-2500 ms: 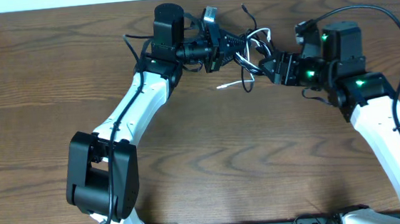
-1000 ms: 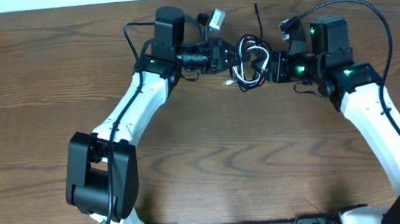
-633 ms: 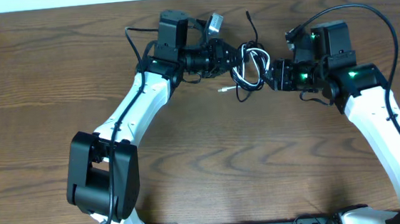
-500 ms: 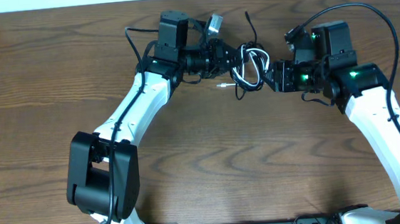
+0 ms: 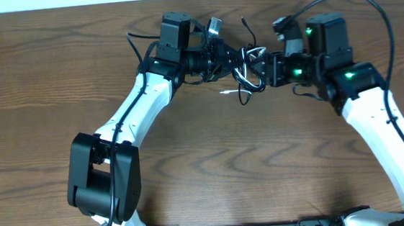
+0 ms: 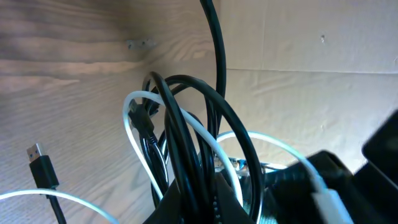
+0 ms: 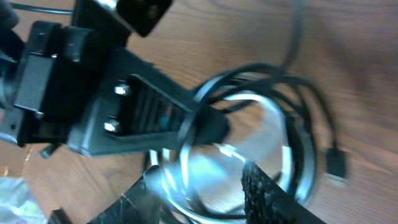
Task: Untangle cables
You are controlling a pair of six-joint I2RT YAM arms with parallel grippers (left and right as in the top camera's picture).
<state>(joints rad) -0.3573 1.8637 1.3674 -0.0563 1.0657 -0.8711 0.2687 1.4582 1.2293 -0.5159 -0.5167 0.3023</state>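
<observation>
**A:** Where to find the looped bundle [image 5: 249, 69] of thin white cord [image 6: 133, 124] and thin black cord [image 6: 217, 62]?

**B:** Up at the far middle of the brown wooden table [image 5: 263, 159], right between the two grippers.

**A:** How to do this pull well?

**B:** Hold fast with the left gripper [image 5: 232, 57], clenched on the looped bundle. Move the right gripper [image 5: 264, 70], jaws apart with loops lying between and no squeeze to see, onto just one loop. Pick white only, not both. Pull slow and sideways. Stop at any snag.

**A:** Anything to see from the wrists and not from above?

**B:** Yes. From the left wrist, a small black flat plug [image 6: 40, 165] hanging free, and black loops crossing over white. From the right wrist, all blurry, but left fingers [image 7: 210, 127] pinching where the loops meet. From above, only a little tangle of white and black loops.
</observation>
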